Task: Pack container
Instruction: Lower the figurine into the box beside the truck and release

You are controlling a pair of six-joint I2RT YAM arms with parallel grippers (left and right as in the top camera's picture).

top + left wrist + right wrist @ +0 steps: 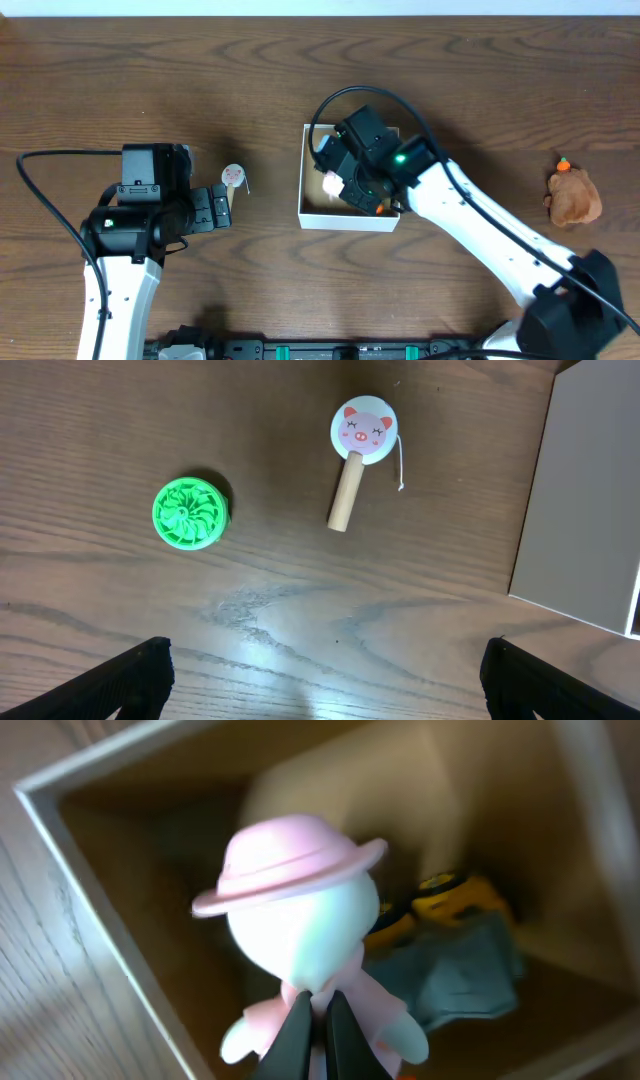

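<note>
- Dark wooden table [300,60] carries everything.
- Left gripper [218,208] hangs over bare wood, fingers spread wide and empty, well left of the box [345,221].
- Green ribbed disc [190,512] lies ahead of it.
- Wooden paddle [355,460] lies right of the disc, a pink pig face printed on its round head.
- Box sits mid-table, near the paddle's right, open side up.
- Right gripper [342,186] is over the box's inside, fingers pinched narrow on a doll [300,930] in a pink hat.
- Yellow toy [455,895] and grey cloth [470,970] lie on the box floor.
- Brown plush toy [573,198] rests far right, well apart from the box.
</note>
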